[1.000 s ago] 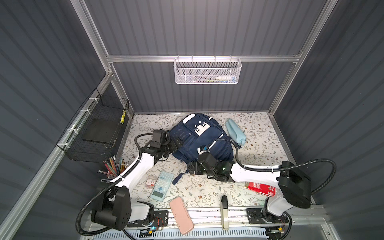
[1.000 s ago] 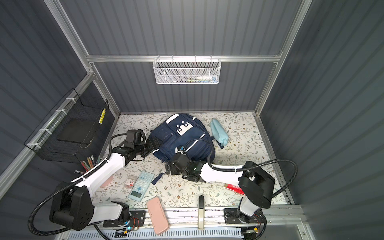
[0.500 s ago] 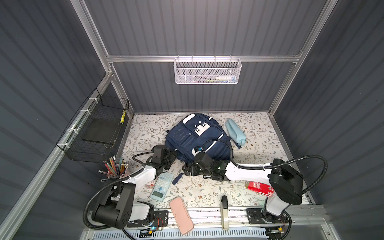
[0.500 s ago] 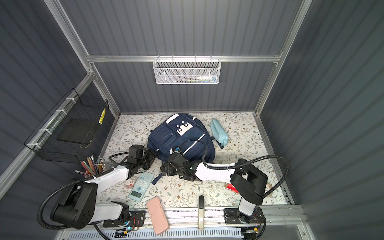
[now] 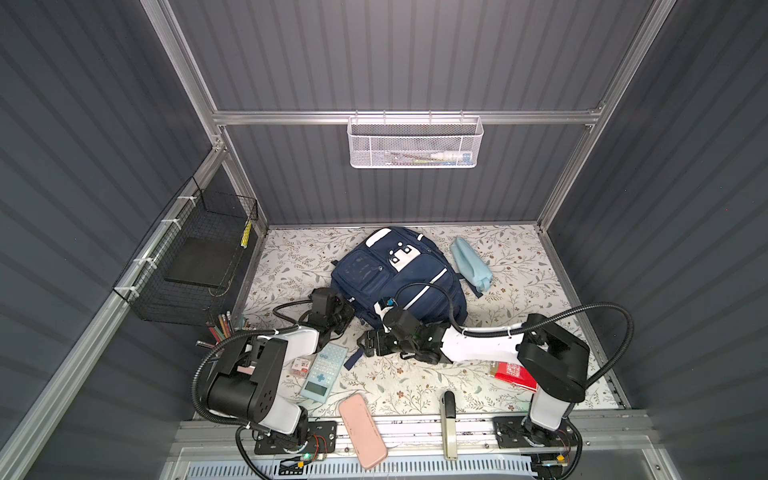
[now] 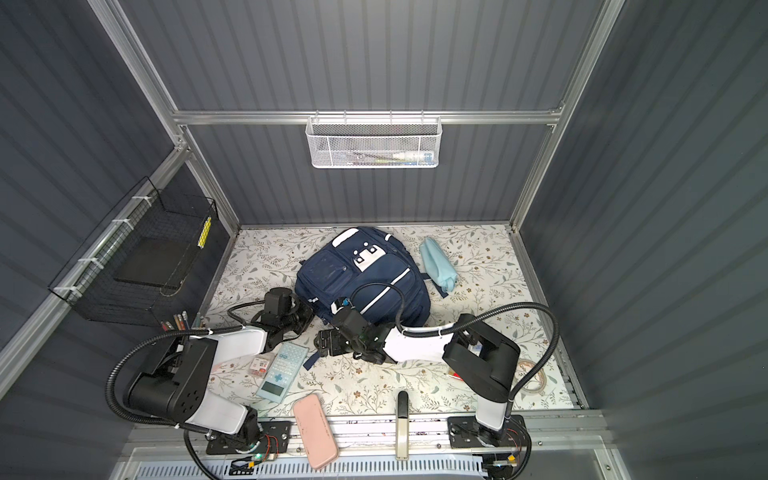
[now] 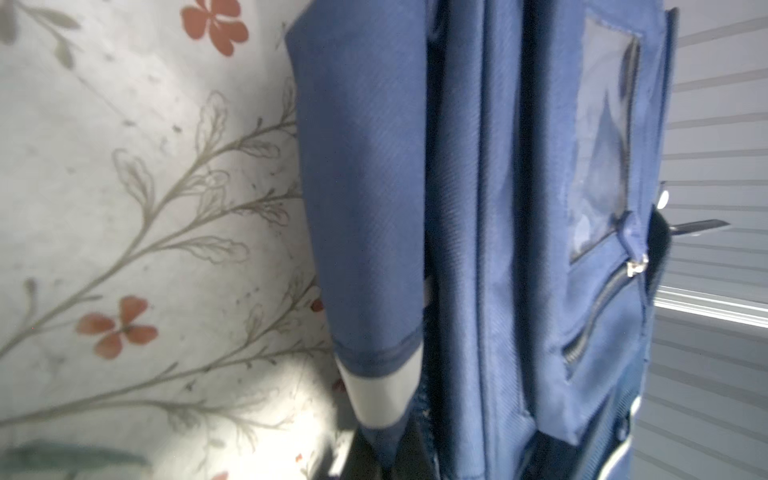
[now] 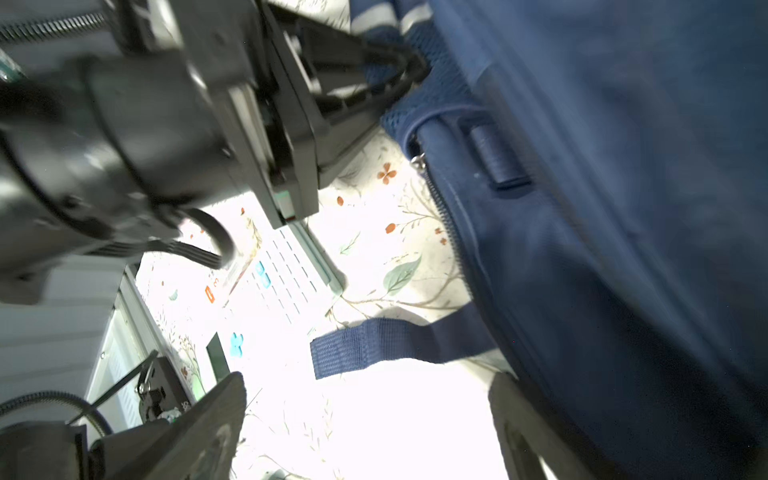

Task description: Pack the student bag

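The student bag (image 5: 399,274) (image 6: 365,278), navy with white stripes and patches, lies flat in the middle of the floral mat in both top views. My left gripper (image 5: 347,316) (image 6: 305,318) sits at the bag's near left corner. In the left wrist view its fingers (image 7: 390,461) are shut on a blue fabric edge below a white stripe of the bag (image 7: 478,249). My right gripper (image 5: 365,345) (image 8: 368,399) lies low along the bag's near edge, open, with only bright mat between its fingers. A loose navy strap (image 8: 395,345) trails from the bag just beyond them.
A pale blue calculator (image 5: 324,370) and a small packet (image 5: 301,365) lie near the left arm. A pink case (image 5: 361,430) and a black-and-cream tool (image 5: 448,419) overhang the front rail. A light blue pouch (image 5: 469,264), red book (image 5: 515,374), pencils (image 5: 222,328) and wall baskets (image 5: 195,262) surround.
The left arm came back from the bag's left side to its near left corner, and its gripper went from open to shut on the fabric. The right gripper slid left along the near edge.
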`<state>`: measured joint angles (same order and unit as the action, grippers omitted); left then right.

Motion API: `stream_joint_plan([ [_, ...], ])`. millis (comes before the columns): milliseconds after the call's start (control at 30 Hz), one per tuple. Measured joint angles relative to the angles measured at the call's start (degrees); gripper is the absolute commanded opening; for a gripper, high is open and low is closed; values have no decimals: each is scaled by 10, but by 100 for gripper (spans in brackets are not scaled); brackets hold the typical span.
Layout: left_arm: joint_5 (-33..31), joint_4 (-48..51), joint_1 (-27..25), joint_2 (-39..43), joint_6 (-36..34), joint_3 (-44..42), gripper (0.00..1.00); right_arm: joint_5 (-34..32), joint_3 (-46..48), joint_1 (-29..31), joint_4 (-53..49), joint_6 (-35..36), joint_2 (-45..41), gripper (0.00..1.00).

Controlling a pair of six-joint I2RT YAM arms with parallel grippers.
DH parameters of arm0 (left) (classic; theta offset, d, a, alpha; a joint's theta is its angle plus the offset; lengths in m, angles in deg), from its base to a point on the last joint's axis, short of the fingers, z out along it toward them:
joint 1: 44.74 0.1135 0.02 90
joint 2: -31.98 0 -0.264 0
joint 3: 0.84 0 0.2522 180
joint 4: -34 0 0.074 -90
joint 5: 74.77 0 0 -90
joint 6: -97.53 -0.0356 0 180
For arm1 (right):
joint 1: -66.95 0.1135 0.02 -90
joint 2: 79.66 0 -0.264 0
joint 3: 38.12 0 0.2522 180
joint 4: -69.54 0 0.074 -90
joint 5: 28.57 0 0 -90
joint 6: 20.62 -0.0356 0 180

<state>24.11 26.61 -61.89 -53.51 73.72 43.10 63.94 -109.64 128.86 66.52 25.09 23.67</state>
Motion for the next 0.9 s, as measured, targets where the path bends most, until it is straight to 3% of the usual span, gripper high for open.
stream_joint_plan([
  [233,24,48,0,58,0,9,0,9,-15,-8,36,-5,29,83],
  [400,35,71,0,73,1,9,0,-56,-42,-12,31,10,39,76],
  [500,38,83,0,92,1,10,0,-110,-94,-4,0,32,66,67],
  [633,38,107,0,110,0,24,0,-159,-146,5,-27,58,109,44],
  [667,39,112,0,112,0,26,0,-165,-144,5,-27,62,112,42],
  [767,41,122,0,113,0,27,0,-171,-135,3,-27,63,116,45],
  [867,44,124,0,114,1,27,0,-173,-136,3,-27,69,116,62],
  [900,45,124,0,114,1,27,0,-174,-138,3,-28,72,116,62],
])
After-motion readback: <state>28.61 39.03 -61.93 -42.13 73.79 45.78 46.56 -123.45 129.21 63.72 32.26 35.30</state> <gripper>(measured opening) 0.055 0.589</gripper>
